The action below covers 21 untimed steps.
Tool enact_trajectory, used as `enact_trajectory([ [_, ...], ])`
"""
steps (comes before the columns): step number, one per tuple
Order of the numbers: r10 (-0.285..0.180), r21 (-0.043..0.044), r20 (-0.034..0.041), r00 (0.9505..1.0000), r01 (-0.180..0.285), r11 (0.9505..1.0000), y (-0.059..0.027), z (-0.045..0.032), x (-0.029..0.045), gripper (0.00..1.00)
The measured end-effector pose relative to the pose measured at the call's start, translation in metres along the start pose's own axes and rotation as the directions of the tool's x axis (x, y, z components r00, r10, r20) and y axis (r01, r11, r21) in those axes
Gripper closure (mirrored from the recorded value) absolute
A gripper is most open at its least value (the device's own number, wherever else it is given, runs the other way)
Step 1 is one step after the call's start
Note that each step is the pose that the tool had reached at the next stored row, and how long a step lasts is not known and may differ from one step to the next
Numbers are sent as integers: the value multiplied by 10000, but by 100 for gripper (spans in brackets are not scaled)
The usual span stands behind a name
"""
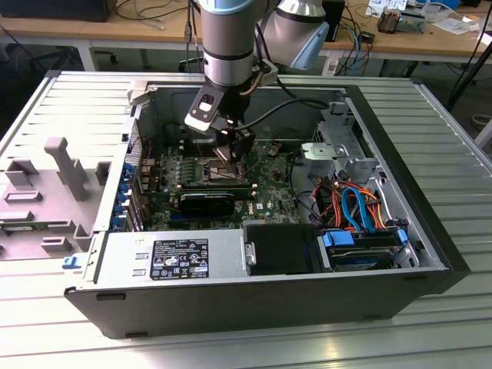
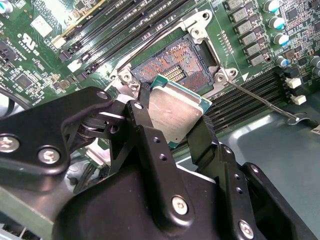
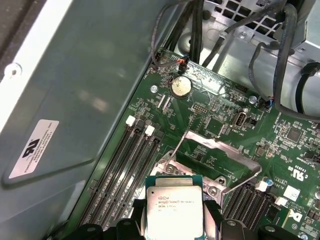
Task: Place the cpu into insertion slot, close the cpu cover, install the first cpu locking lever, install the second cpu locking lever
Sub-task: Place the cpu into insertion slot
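My gripper (image 2: 172, 125) is shut on the cpu (image 2: 177, 112), a flat square chip with a grey metal top and green edge, held by two opposite sides. It hangs tilted just above the insertion slot (image 2: 167, 62), whose coppery contact field lies uncovered inside a silvery rim. In the first wrist view the cpu (image 3: 174, 207) sits between the black fingers (image 3: 137, 212), and the cpu cover (image 3: 220, 150), a thin silvery frame, stands swung open beyond it. Two thin wire levers (image 3: 177, 145) (image 3: 242, 179) are unlatched; one lever (image 2: 260, 100) sticks out sideways. In the exterior view the gripper (image 1: 233, 150) is down inside the computer case.
The open case (image 1: 400, 131) lies on a slatted metal table. Black memory slots (image 2: 125, 30) flank the socket. A power supply (image 1: 177, 254) lies along the near side. A drive (image 1: 361, 246) and orange and blue cables (image 1: 350, 204) sit at the exterior view's right. Cables (image 3: 285, 60) hang near the case wall.
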<state>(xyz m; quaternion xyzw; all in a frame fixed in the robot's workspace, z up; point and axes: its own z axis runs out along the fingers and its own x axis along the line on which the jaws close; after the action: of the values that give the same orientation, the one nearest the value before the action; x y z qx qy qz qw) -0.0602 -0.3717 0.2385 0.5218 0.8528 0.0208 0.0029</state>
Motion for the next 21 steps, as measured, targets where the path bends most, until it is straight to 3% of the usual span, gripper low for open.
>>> enact_trajectory([
  [21, 286, -4, 11, 9996, -286, 9996, 0, 10, 0, 45],
])
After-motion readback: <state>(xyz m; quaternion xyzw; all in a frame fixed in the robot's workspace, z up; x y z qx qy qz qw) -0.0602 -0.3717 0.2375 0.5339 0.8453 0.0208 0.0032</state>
